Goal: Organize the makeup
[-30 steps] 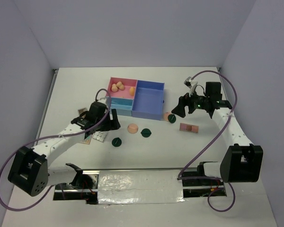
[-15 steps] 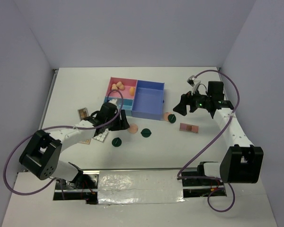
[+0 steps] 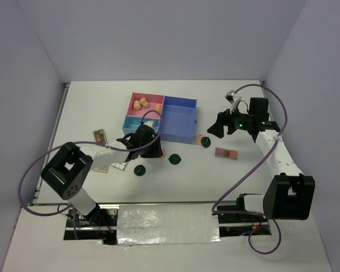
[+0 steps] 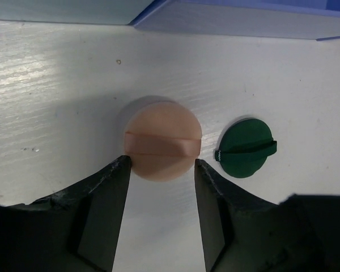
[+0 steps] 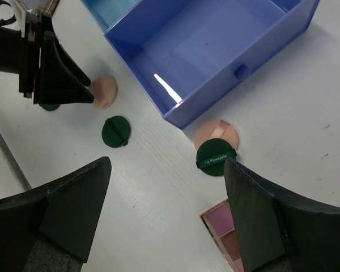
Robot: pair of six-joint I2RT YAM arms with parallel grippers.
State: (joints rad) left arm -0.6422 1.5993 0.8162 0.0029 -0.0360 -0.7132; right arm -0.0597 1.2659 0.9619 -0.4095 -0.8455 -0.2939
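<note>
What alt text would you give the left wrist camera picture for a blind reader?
A round peach puff lies on a white table between the two dark fingers of the left gripper, jaws apart. A dark green round compact lies beside it, and a blue tray wall runs along the top.

Pink-and-blue compartment tray toward the far middle of the white table, pink section at its far-left corner, pale blue section just in front, larger deep-blue section on the right, lavender-grey walls on three sides, shiny silver strip along the table's near edge
</note>
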